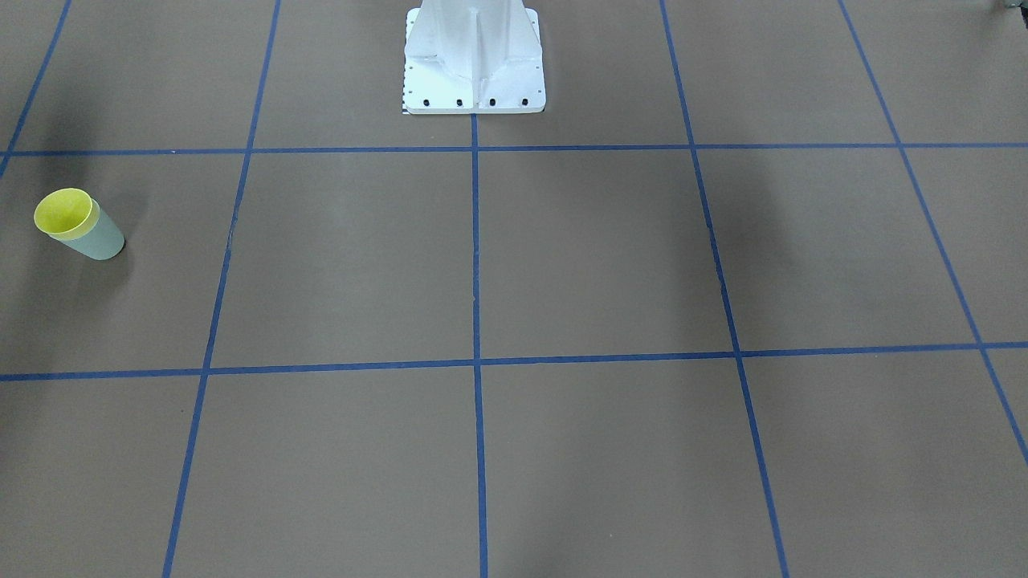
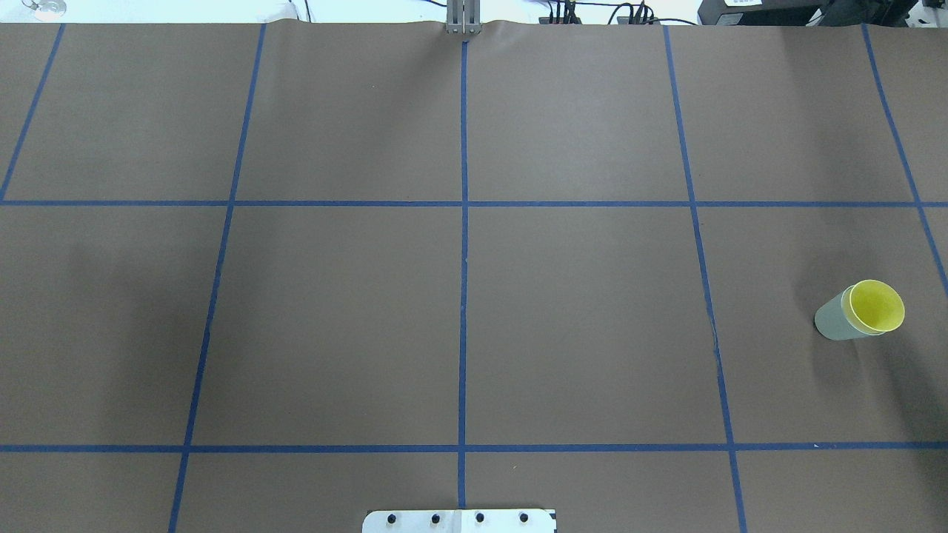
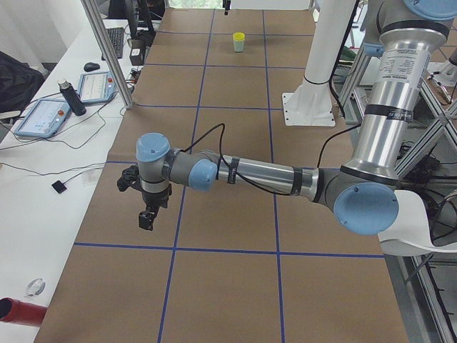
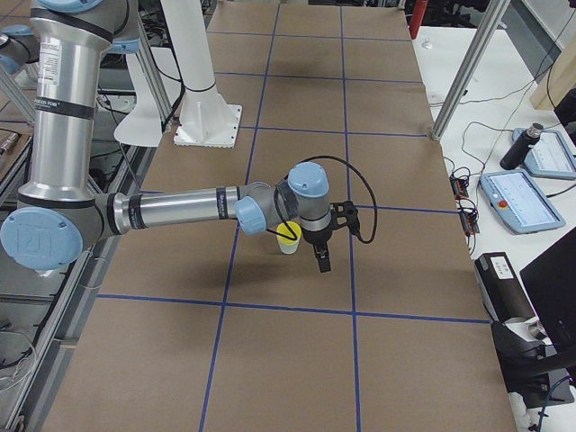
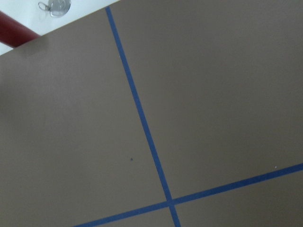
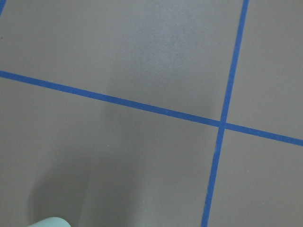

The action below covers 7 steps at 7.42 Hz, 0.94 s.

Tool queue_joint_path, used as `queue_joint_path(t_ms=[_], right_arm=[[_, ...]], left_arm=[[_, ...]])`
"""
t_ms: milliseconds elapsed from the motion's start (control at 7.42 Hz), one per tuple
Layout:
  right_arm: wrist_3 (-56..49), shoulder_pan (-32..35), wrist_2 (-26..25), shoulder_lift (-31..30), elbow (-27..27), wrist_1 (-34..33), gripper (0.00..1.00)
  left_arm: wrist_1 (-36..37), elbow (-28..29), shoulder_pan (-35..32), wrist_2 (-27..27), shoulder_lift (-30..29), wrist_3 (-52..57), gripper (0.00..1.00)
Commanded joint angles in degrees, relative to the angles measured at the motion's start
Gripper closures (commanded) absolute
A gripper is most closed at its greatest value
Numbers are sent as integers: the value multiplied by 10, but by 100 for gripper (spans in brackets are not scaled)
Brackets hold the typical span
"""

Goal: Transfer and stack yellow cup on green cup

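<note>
Right pincer (image 4: 321, 259) hangs just beside the stack, seemingly not touching it; you can't tell its width from the side view. Left pincer (image 3: 147, 218) hangs over the bare brown paper-covered desk (image 2: 459, 318), well apart from the cups, width equally unclear. Small bright yellow plastic cup (image 2: 878, 305) sits nested upright in the pale mint-green plastic cup (image 2: 831, 320) at the desk's right end. Stacking looks done. For the next move you need a clean retreat that doesn't brush the rim.

Cups: 2, namely 1 yellow cup (image 2: 878, 305) and 1 green cup (image 2: 831, 320), at the table's right end.
Robot arms: 2, namely left arm (image 3: 264, 175) and right arm (image 4: 180, 209).
Grippers: 2, namely left gripper (image 3: 148, 218) and right gripper (image 4: 322, 263).
White pedestal (image 1: 474, 60): 1.
Side bench: teach pendants (image 3: 43, 118), 2; dark bottle (image 3: 69, 96), 1; keyboard (image 3: 116, 43), 1; mouse (image 3: 91, 66), 1.
</note>
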Motion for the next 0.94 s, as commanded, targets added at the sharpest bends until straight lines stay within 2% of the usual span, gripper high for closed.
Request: queue_joint_path(t_ms=[0,135,404,539,808], right_arm=[[-10,97,65,36,-14,-134,1],[-11,106,68,39,-14,-157,1],[-13,106,69,35,-21,-159,1],[-14,105,69,30,-22,-158,1],[-14,105,70,28,-30,-154,1]], left_arm=[[-9,2,-4,-2,42,-3,0],[-2,0,-17,-6,43,-2,0],[36,-21,-54,-60,43,3,0],[52,-37,-63,-61,44,6,0],[59,-88,-66,-61,88,5,0]])
